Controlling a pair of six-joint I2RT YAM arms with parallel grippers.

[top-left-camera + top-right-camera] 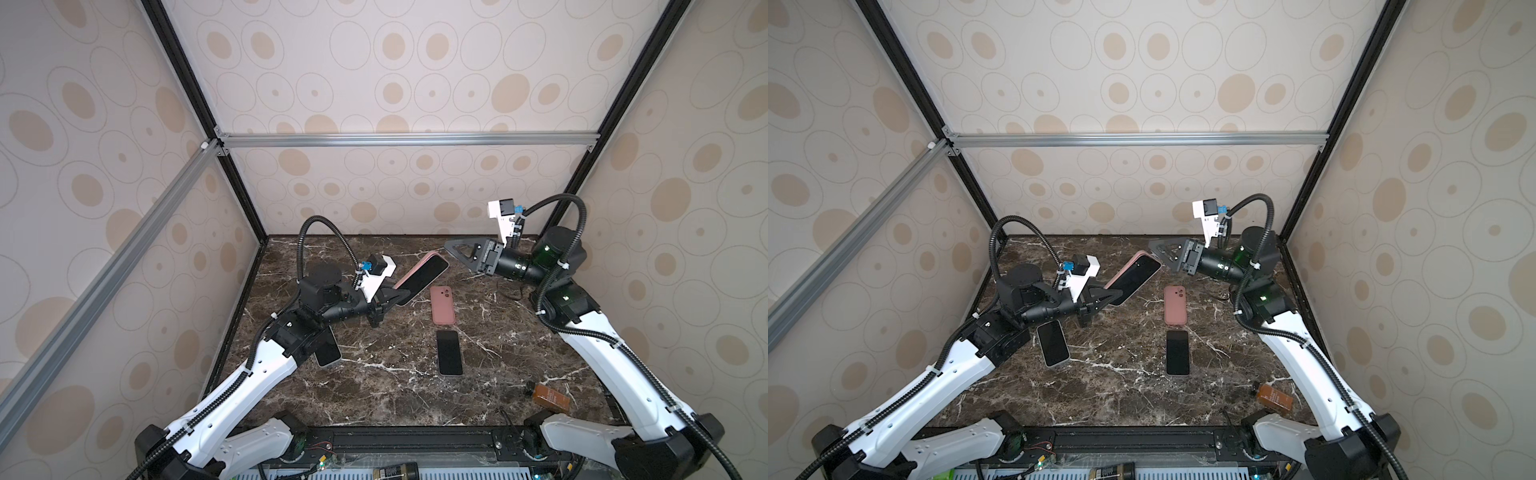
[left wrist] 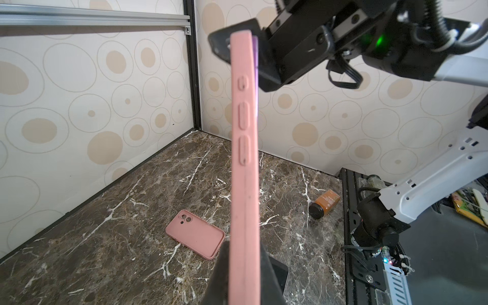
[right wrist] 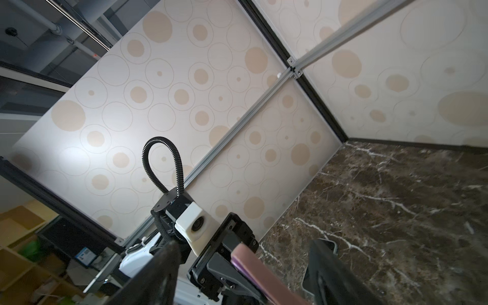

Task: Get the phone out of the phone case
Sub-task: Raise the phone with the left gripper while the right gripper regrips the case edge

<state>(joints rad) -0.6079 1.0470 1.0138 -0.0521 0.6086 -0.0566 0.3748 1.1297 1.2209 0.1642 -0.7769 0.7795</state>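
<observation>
In a top view the raised phone hangs over the far tabletop, its long axis running near-left to far-right. The left end effector is clamped on the near-left end. The right end effector sits at the far-right end, so that arm is nearer the free end.

Left wrist view: the pink phone case shows edge-on, the phone not yet out.

Right wrist view: the right fingers stand wide apart either side of the case, apparently gripping nothing.
</observation>
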